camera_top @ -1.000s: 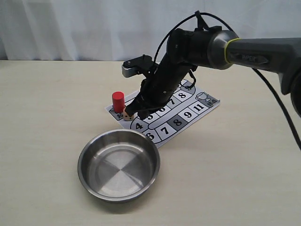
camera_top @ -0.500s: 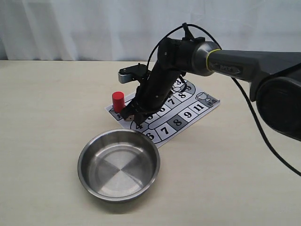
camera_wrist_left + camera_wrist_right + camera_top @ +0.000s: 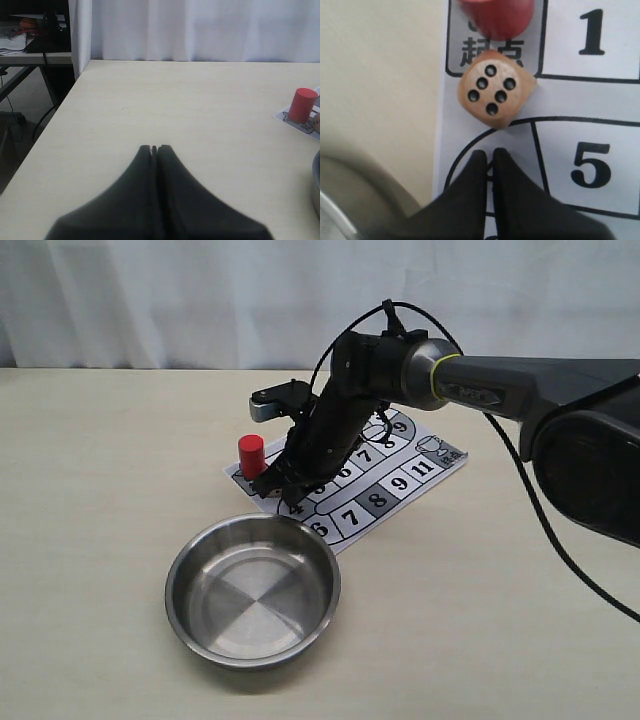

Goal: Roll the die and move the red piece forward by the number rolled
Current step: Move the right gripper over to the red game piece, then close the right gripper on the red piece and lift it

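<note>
The die (image 3: 496, 90), a pale wooden cube with several black pips on top, lies on the paper board (image 3: 600, 100) against the foot of the red piece (image 3: 495, 17). My right gripper (image 3: 490, 152) is shut and holds nothing, its tips a short way from the die. In the exterior view the red piece (image 3: 251, 455) stands upright on the board's (image 3: 447, 453) left corner. There the right gripper (image 3: 264, 485) is low beside it and hides the die. My left gripper (image 3: 155, 148) is shut over bare table, far from the red piece (image 3: 302, 105) and the die (image 3: 316, 121).
A steel bowl (image 3: 172, 580) stands in front of the board, close under the right arm; its rim (image 3: 317, 185) shows at the edge of the left wrist view. The table's left edge (image 3: 75, 85) drops off toward shelves.
The right arm has shifted a little left and lower over the board's left corner. The die, visible at the fingertips a second ago, is now covered in the exterior view.
</note>
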